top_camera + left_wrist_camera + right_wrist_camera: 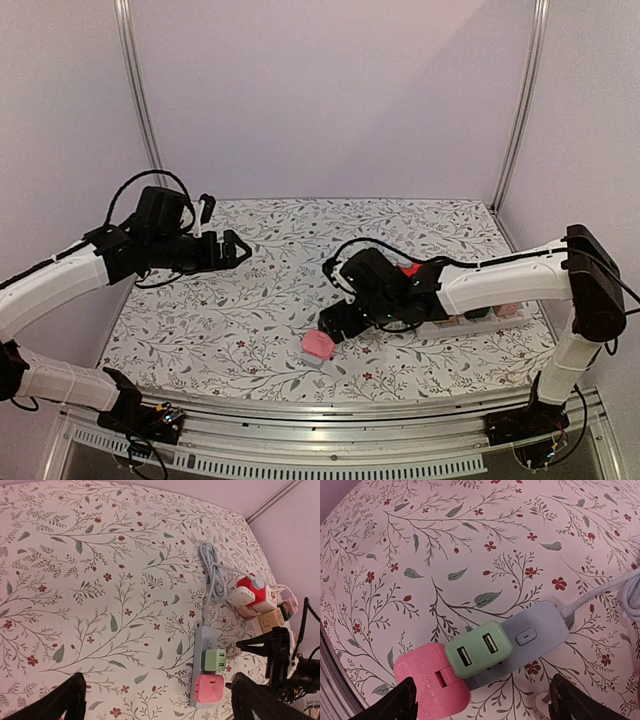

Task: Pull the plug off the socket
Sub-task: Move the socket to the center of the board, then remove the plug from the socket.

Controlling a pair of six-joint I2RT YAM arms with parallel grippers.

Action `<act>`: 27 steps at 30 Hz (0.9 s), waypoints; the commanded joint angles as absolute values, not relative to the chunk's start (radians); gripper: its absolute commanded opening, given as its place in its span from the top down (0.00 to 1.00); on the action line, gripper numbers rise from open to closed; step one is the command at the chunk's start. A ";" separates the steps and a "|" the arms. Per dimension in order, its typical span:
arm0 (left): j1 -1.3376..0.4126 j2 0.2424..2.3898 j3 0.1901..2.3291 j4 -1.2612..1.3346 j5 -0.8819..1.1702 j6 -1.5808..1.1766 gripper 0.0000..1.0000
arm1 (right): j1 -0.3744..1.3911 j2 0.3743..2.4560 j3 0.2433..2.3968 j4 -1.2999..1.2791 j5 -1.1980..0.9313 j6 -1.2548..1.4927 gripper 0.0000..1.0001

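**Right claw spread wide over the pink plug**

Here we are at the near end of the grey power strip (535, 635), and the right claw (330, 326) hangs low right over it. Its jaws are released, both fingers (402, 700) flung far apart, gripping nothing. Look between them: the pink plug (432, 680) sits just under the claw, closer to its left finger, skewed at the strip's end. It presses against the green adapter (477, 655), which is plugged in one slot further from the claw. Is the pink one seated or free? Can't tell from here. Beyond the green adapter comes the strip's button, then the white cable (600, 592) running off to the claw's far right.

Over on the other side, the left claw (238, 250) hovers high above the floral tablecloth (100, 580), well apart from the strip. Its jaws are released too, wide and bare. Ahead of it and to its right sits a red cube socket (252, 592) beside the cable's coil.
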State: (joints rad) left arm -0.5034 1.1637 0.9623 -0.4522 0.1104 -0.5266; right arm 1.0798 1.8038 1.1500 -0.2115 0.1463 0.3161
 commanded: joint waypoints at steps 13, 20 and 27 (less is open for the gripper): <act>-0.965 1.340 0.622 0.101 0.149 -1.020 0.18 | 1.053 1.450 0.877 -0.172 0.347 0.502 0.09; -0.968 1.446 0.627 0.205 0.178 -1.071 0.25 | 1.053 1.347 0.786 -0.095 0.325 0.524 0.09; -0.969 1.565 0.636 0.252 0.185 -1.127 0.30 | 1.053 1.274 0.747 -0.089 0.311 0.534 0.09</act>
